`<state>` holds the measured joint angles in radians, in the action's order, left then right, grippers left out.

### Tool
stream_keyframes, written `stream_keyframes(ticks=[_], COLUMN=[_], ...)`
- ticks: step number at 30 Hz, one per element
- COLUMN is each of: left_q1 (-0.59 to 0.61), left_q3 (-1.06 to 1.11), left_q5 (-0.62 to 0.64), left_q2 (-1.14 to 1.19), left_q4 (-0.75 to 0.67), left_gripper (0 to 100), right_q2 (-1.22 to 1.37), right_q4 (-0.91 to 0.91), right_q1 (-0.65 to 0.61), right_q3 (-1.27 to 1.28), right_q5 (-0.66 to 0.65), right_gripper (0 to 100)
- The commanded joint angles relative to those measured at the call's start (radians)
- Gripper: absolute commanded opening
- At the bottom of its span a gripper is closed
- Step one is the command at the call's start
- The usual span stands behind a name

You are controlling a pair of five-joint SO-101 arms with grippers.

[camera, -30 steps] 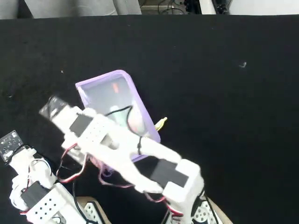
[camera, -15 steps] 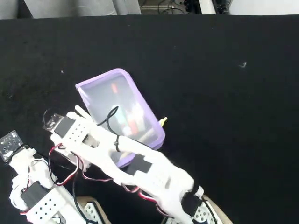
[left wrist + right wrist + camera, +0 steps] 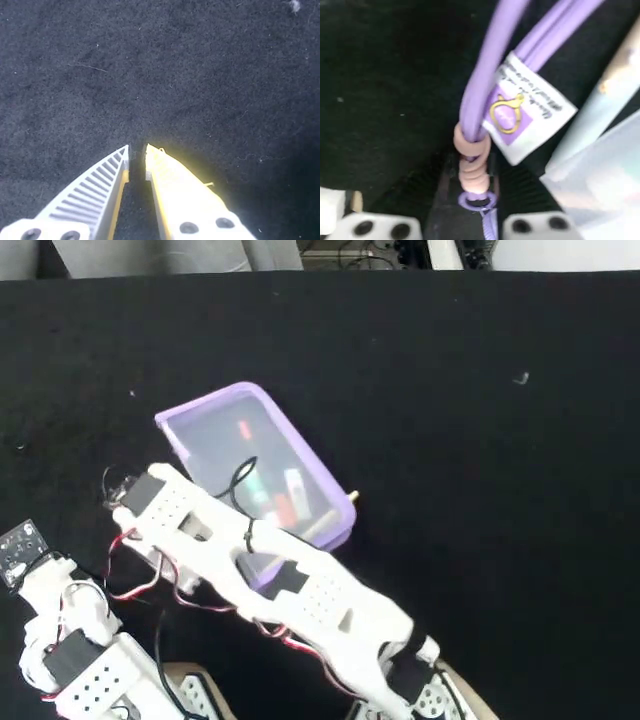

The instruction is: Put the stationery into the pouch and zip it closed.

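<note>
The purple pouch (image 3: 243, 445) lies flat on the black cloth, and red, green and white stationery (image 3: 277, 494) shows through its clear window. My right arm reaches across its near edge, with the right gripper (image 3: 113, 492) at the pouch's near-left corner. In the right wrist view that gripper (image 3: 470, 189) is shut on the pink zipper pull (image 3: 469, 167), which sits on the purple zipper edge (image 3: 492, 65) beside a white label (image 3: 530, 117). My left gripper (image 3: 137, 154) hovers over bare cloth, shut, holding nothing.
The left arm (image 3: 70, 650) is folded at the near-left corner of the table. A small yellow tip (image 3: 351, 496) pokes out at the pouch's right corner. The black cloth (image 3: 480, 490) stretches far right and back.
My right arm has swung lower and toward the near left, uncovering the pouch's window. The pouch has shifted slightly. The left arm has stayed still.
</note>
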<state>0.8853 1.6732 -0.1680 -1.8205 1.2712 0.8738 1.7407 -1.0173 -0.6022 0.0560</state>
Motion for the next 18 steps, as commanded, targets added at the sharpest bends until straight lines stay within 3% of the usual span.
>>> stream_keyframes(ticks=[1, 18], left_q1=[-0.008, -0.008], left_q3=[0.027, 0.027], left_q5=[0.011, 0.011], left_q2=[-0.003, -0.003], left_q4=[0.003, 0.003], left_gripper=[6, 6], right_q2=[-0.007, -0.257], right_q4=[0.023, 0.018], right_q1=[0.003, 0.015], right_q3=[-0.048, -0.117], right_q5=[-0.023, -0.025], right_gripper=[2.1, 1.1])
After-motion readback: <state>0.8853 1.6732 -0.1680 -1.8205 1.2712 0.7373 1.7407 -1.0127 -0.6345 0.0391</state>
